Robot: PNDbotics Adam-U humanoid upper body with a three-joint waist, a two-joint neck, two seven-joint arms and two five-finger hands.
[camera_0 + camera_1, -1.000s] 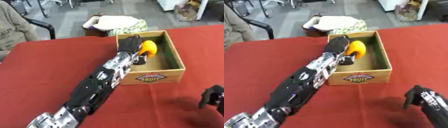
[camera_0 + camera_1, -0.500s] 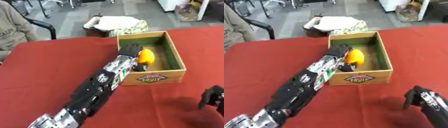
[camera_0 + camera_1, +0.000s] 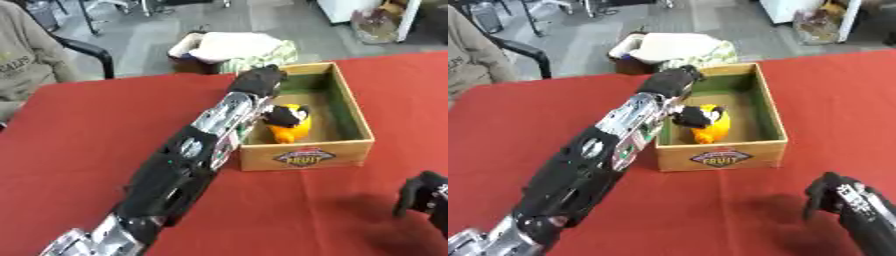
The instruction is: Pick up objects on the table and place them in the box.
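Placing step: left hand (image 3: 278, 114) is inside the box (image 3: 353, 114), centre frame, fingers opening off the orange object (image 3: 292, 130) at the box floor. Next: lift out. Right hand (image 3: 833, 196) idle lower right, fingers curled, empty.

— Where's the box (image 3: 302, 156)?
— On the table (image 3: 79, 135), towards its far edge, right of middle.
— And inside it?
— A fruit (image 3: 292, 130), perhaps an orange, at the near left corner, with the left hand (image 3: 282, 115) reaching over the left wall.
— The right hand (image 3: 833, 196)?
— Near the table's near right corner.
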